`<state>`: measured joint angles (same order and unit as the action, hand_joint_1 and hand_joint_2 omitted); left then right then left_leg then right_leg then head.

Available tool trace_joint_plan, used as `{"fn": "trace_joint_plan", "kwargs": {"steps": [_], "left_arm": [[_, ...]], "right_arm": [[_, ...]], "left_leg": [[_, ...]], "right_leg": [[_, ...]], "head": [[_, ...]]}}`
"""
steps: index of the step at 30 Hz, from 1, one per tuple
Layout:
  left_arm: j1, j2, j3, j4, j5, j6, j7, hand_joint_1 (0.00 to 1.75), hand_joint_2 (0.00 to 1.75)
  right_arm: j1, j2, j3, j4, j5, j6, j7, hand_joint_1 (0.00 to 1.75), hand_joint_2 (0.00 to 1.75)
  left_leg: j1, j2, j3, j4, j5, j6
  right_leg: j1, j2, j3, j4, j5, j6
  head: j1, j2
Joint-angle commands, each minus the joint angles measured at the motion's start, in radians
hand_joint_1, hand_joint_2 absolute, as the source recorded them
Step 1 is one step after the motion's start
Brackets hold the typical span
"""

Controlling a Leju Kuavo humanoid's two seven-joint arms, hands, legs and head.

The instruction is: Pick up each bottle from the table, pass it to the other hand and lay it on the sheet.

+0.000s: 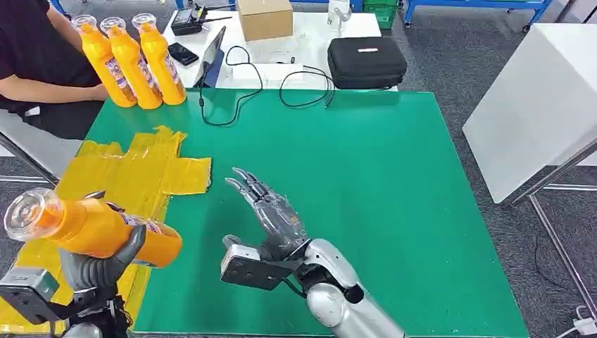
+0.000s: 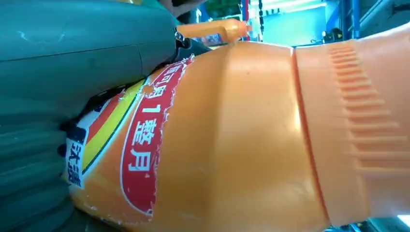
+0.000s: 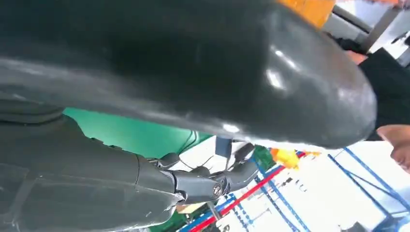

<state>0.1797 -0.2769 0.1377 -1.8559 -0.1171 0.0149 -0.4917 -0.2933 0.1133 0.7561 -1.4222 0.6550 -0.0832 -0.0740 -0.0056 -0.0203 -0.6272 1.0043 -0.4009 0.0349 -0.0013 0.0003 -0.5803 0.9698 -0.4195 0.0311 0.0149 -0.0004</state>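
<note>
My left hand (image 1: 98, 262) grips an orange bottle (image 1: 91, 227) around its labelled body, holding it on its side above the yellow sheet (image 1: 134, 172), clear cap toward the left. The left wrist view shows the same bottle (image 2: 232, 140) close up against my grey thumb (image 2: 82, 43). My right hand (image 1: 271, 211) hovers over the green table (image 1: 366, 183) near the front centre, fingers stretched out and apart, holding nothing. In the right wrist view its thumb (image 3: 203, 63) is huge and dark fingers (image 3: 212, 179) reach outward. Three more orange bottles (image 1: 130, 60) stand upright at the far left corner.
A person in a black top (image 1: 35, 49) sits at the far left, beside the standing bottles. Behind the green table lie a black case (image 1: 366, 62), a cardboard box (image 1: 264, 17), a tablet and black cables (image 1: 239, 98). A white table (image 1: 535, 98) stands to the right.
</note>
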Motion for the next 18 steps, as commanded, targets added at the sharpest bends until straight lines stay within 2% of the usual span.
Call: {"fn": "trace_joint_plan", "kwargs": {"steps": [1,10,11,12,13,14,16,18], "left_arm": [[-0.080,0.039,0.069,0.116,-0.104,0.025,-0.010,1.75,1.75],[-0.090,0.039,0.068,0.119,-0.108,0.027,-0.008,1.75,1.75],[-0.142,0.307,0.007,0.385,-0.611,0.530,0.317,1.75,1.75],[-0.165,0.385,-0.086,0.419,-0.988,0.683,0.421,1.75,1.75],[-0.178,0.443,-0.166,0.430,-1.365,0.683,0.507,1.75,1.75],[-0.183,0.460,-0.199,0.434,-1.454,0.683,0.538,1.75,1.75],[-0.183,0.465,-0.226,0.423,-1.454,0.683,0.564,1.75,1.75],[-0.185,0.463,-0.241,0.421,-1.454,0.683,0.577,1.75,1.75]], "right_arm": [[0.004,-0.050,-0.045,-0.025,0.006,0.004,-0.020,0.00,0.00],[-0.003,-0.048,-0.046,-0.026,0.003,0.009,-0.019,0.00,0.00],[-0.102,-0.159,-0.007,-0.007,-0.138,-0.024,-0.060,0.00,0.00],[-0.129,-0.188,-0.014,0.010,-0.177,-0.021,-0.077,0.00,0.00],[-0.139,-0.198,-0.026,0.021,-0.194,-0.015,-0.091,0.00,0.00],[-0.141,-0.201,-0.032,0.025,-0.199,-0.011,-0.097,0.00,0.00],[-0.131,-0.196,-0.029,0.024,-0.199,-0.011,-0.097,0.00,0.00],[-0.123,-0.194,-0.024,0.021,-0.196,-0.016,-0.096,0.00,0.00]], "left_leg": [[0.000,-0.001,0.005,-0.001,-0.001,-0.002],[0.000,0.000,0.005,0.000,-0.002,-0.002],[0.000,0.000,0.004,-0.001,-0.001,-0.002],[-0.002,0.000,0.005,-0.004,0.001,-0.002],[-0.001,-0.001,0.007,-0.005,0.002,-0.002],[-0.002,-0.003,0.005,-0.004,0.002,-0.002],[0.000,-0.005,0.005,-0.002,0.002,-0.004],[0.003,0.004,0.002,-0.001,0.002,-0.003]], "right_leg": [[0.000,-0.003,0.006,-0.001,-0.002,0.000],[0.000,-0.001,0.006,-0.001,-0.002,0.000],[0.000,-0.001,0.004,-0.001,-0.001,0.000],[-0.002,-0.001,0.004,-0.002,0.000,0.000],[-0.001,-0.002,0.006,-0.003,0.000,-0.001],[-0.002,-0.004,0.005,-0.002,0.000,0.000],[0.000,-0.006,0.006,-0.001,-0.001,-0.001],[0.001,0.001,0.000,-0.001,0.003,-0.004]], "head": [[0.000,0.000],[0.000,0.000],[0.000,0.000],[0.000,0.000],[0.000,0.000],[0.001,0.000],[0.001,0.000],[-0.001,0.000]]}}
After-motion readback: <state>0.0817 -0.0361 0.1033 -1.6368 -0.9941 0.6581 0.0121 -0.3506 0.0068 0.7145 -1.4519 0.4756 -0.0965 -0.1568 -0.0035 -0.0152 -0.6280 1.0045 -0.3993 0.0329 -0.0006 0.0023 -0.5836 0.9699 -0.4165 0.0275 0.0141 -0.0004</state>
